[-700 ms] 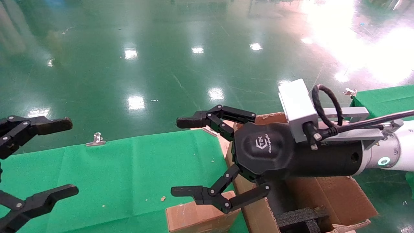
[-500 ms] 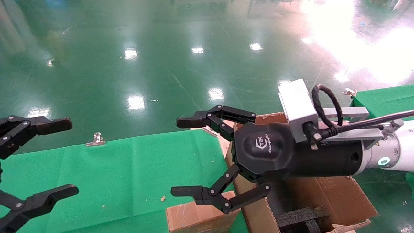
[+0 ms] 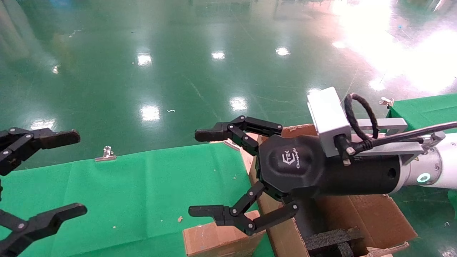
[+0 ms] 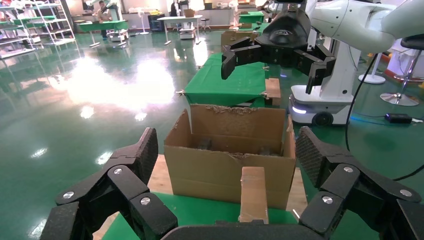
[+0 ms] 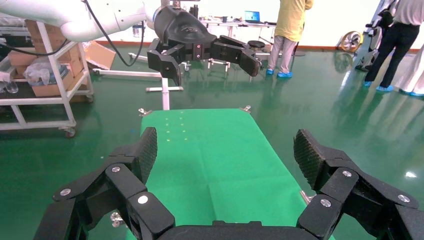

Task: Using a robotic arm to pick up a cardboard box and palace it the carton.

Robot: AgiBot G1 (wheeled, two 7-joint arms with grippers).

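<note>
The small brown cardboard box (image 3: 217, 239) sits on the green cloth table (image 3: 142, 192) at the near edge, right beside the large carton (image 3: 371, 214) with black foam (image 3: 332, 241) inside. My right gripper (image 3: 201, 173), on the white robotic arm (image 3: 435, 167), hovers open and empty above the box and the carton's left wall. My left gripper (image 3: 76, 172) is open and empty at the far left. In the left wrist view the box (image 4: 253, 195) stands in front of the carton (image 4: 200, 170), between the open fingers (image 4: 145, 155). The right wrist view shows only bare cloth (image 5: 215, 150) between its fingers (image 5: 307, 155).
Metal clips (image 3: 106, 154) hold the cloth at the table's far edge. A second green table (image 3: 425, 110) with a clip (image 3: 386, 102) stands at the right. Shiny green floor lies beyond. People (image 5: 290, 30) and a shelf cart (image 5: 40, 90) stand far off.
</note>
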